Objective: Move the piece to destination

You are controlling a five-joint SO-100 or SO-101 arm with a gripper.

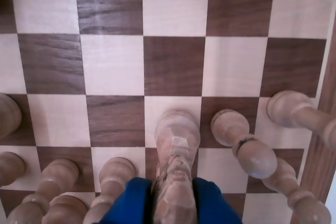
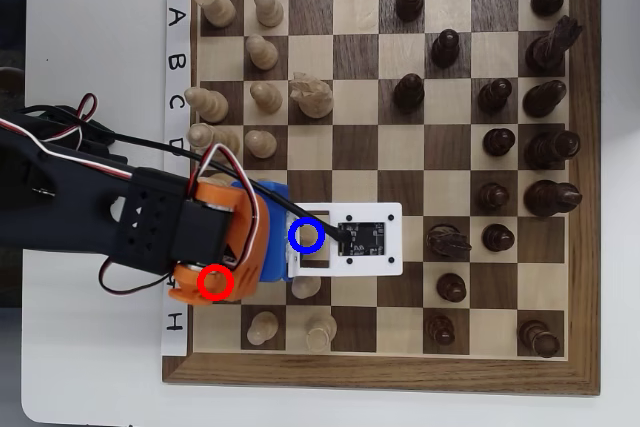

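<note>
In the wrist view my gripper has blue fingers shut on the piece, a pale cream knight. Its round base points away from the camera over a light square. I cannot tell whether the base touches the board. In the overhead view the destination is the square under the blue ring. The ring lies right at the gripper's tip, beside the white camera mount. There the arm and mount hide most of the piece. A red ring lies over the orange gripper body.
Cream pawns stand close on both sides of the gripper in the wrist view, one to its right and one to its left. The other cream knight stands farther up the board. Dark pieces fill the right side. The board's rim is near.
</note>
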